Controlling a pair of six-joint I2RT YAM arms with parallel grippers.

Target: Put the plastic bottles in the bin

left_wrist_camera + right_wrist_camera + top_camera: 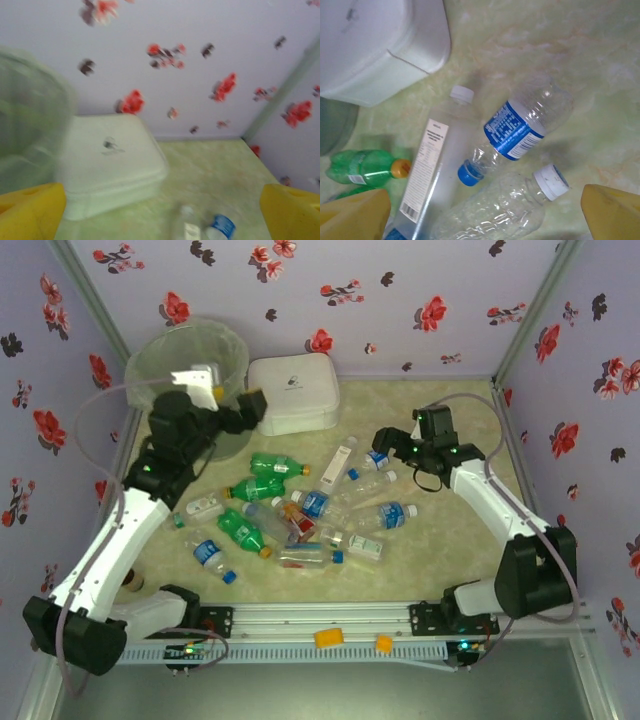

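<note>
White plastic forms the box, and a small dark mark is printed on its lid, too small to be read. The bin is stood just left of the box; its contents cannot be made out through the hazy wall and clear liner. The bottles are strewn on the tabletop in front of the box, several touching or overlapping.

The left tool is held at the box's front-left corner, beside the bin. Its yellow pads are spread wide and nothing is gripped. That wrist view is blurred, and a clear bottle is cut off by its lower edge.

The right tool is held above the bottles lying in front of the box's right end, with its jaws wide apart and nothing gripped. Below it, a blue-labelled bottle carries white lettering too fine to be read. A tall bottle beside it, its cap towards the box, bears a white label of illegible small print. A green bottle with an orange cap lies clear of the pads. A white-capped bottle is cut off at the frame's bottom.

Bare tabletop is left right of the box, up to the wall.
</note>
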